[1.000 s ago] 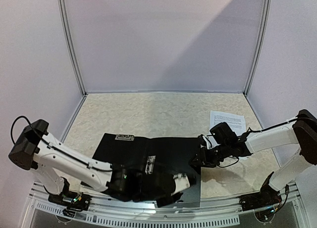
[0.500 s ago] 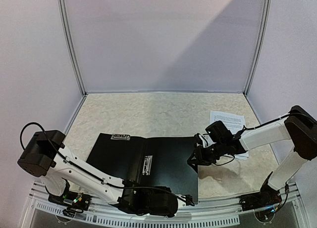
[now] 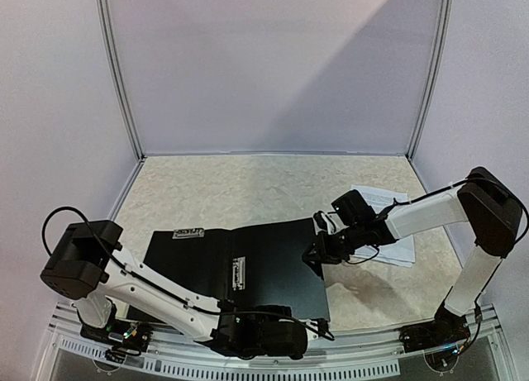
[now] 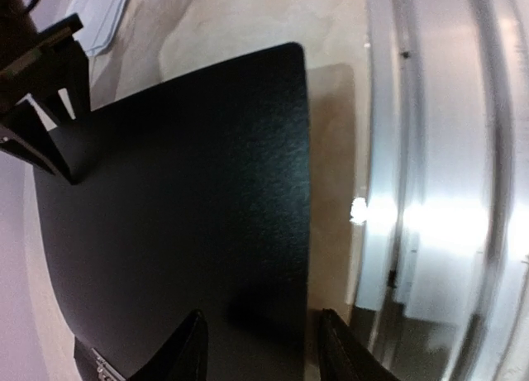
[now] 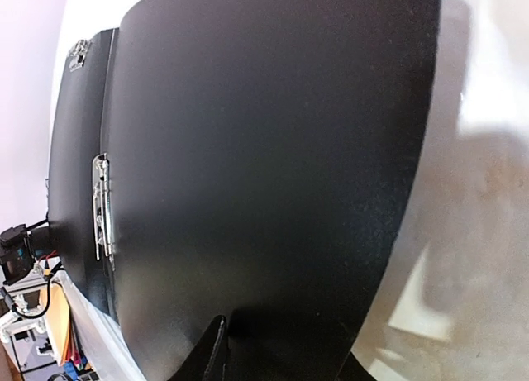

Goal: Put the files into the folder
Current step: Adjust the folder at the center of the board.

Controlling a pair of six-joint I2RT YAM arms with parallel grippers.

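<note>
The black folder [image 3: 273, 273] lies open and flat near the table's front, one metal clip by the spine and the other at the left cover's back edge. The white files [image 3: 395, 209] lie to its right, partly behind my right arm, and show at the top of the left wrist view as files [image 4: 103, 13]. My right gripper [image 3: 316, 255] points down at the folder's right edge, open: one fingertip [image 5: 211, 348] rests over the cover and the other is past the edge. My left gripper [image 3: 318, 329] hovers low at the folder's near edge, open, its fingers [image 4: 194, 352] straddling that edge. Neither holds anything.
The metal rail [image 3: 372, 348] runs along the table's near edge, close beside my left gripper and seen as rail [image 4: 430, 191]. Frame posts and grey walls close in the back and sides. Bare speckled table [image 3: 248, 187] lies beyond the folder.
My left arm came down at the folder's near edge. The folder slid a little left. My right gripper followed its right edge leftward with narrower jaws.
</note>
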